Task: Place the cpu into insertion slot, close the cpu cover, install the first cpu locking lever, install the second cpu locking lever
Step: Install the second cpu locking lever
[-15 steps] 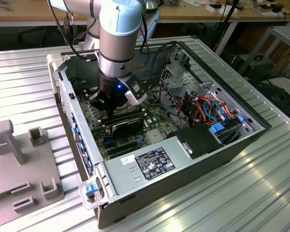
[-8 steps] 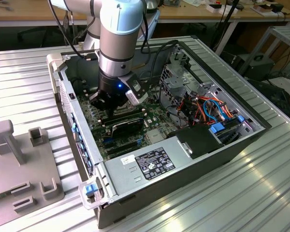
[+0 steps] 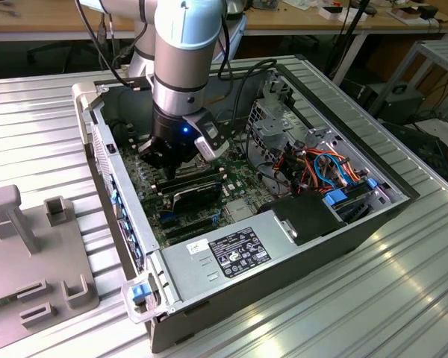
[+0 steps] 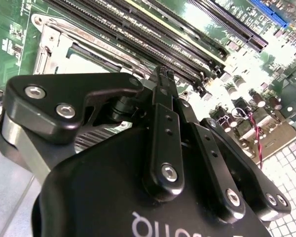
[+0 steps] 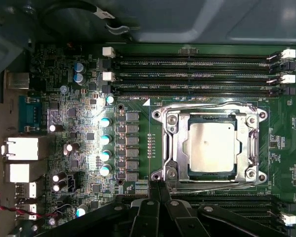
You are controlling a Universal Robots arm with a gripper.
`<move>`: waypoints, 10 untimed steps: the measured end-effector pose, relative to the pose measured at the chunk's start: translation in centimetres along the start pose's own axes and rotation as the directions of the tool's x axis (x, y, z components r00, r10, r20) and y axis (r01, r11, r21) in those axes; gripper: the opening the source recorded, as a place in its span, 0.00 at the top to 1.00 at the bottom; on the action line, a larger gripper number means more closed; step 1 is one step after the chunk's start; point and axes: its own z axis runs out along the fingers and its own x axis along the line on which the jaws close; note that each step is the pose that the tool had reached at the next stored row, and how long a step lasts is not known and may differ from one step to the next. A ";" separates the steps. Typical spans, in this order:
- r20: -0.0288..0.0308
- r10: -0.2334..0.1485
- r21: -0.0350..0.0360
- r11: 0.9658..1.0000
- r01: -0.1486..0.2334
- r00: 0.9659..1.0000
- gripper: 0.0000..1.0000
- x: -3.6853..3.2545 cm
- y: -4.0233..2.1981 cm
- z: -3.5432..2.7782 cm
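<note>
The cpu (image 5: 209, 146), a dull silver square, lies in the insertion slot (image 5: 159, 114) on the green board. The cpu cover (image 5: 173, 143), a silvery frame, lies flat over it, with the chip's top showing through its opening. One thin wire lever (image 5: 207, 105) runs along one side of the slot and a second lever (image 5: 212, 184) along the opposite side. My gripper (image 5: 158, 186) is shut, its black tips together at the slot's corner by the end of the second lever. It also appears low inside the case in the exterior view (image 3: 168, 160) and in the second wrist view (image 4: 163, 75).
Long black memory slots (image 5: 197, 74) flank the socket on both sides. A row of capacitors (image 5: 105, 138) and rear ports (image 5: 22, 148) sit beside it. The case walls (image 3: 104, 156), a power supply (image 3: 231, 253) and a cable bundle (image 3: 321, 168) surround the board. A grey fixture (image 3: 30, 253) lies outside the case.
</note>
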 end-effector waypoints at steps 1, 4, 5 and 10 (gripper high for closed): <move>0.000 0.000 -0.001 1.000 0.000 1.000 0.89 0.00 0.01 0.12; 0.000 0.000 -0.004 1.000 0.000 1.000 0.89 0.00 0.18 0.35; 0.000 0.000 -0.005 1.000 0.000 1.000 0.89 0.00 0.19 0.48; 0.000 0.000 -0.011 1.000 0.000 1.000 0.89 0.00 0.18 0.96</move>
